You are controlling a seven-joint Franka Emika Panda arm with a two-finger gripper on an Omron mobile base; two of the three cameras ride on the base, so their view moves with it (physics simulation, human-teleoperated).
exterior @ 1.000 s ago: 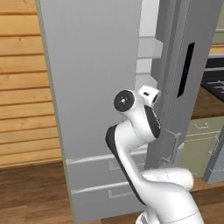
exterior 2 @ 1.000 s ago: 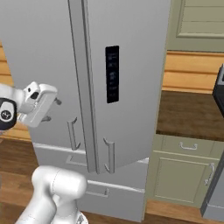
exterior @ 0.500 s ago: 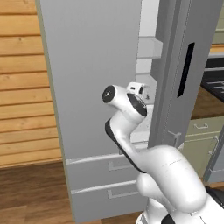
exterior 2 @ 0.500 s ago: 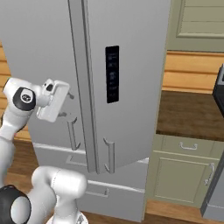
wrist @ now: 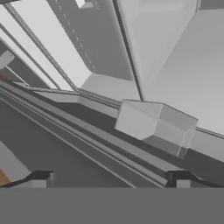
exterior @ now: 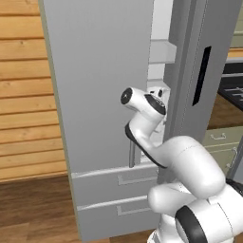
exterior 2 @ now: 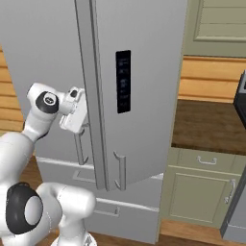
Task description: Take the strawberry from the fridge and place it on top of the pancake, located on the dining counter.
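The fridge (exterior: 104,85) stands tall and light grey, its doors ajar with a narrow gap showing white interior and a door bin (exterior: 163,50). My gripper (exterior: 159,92) reaches into that gap at mid height. From the right it sits against the edge of the door (exterior 2: 79,113), beside the door with the black panel (exterior 2: 123,81). The hand view looks along pale shelves and a boxy bin (wrist: 155,124), and the gripper (wrist: 110,177) is open with nothing between its fingertips (wrist: 41,177). The strawberry is hidden. The pancake is out of view.
Two fridge drawers (exterior: 118,190) lie below the doors, with vertical bar handles (exterior 2: 120,170) above them. A wooden plank wall (exterior: 23,95) stands to the left. To the right, a dark brown countertop (exterior 2: 211,125) sits over pale green cabinets (exterior 2: 202,192).
The arm has swung up and forward, carrying the hand rightward from in front of the door into the gap between the fridge doors. The base views have not shifted.
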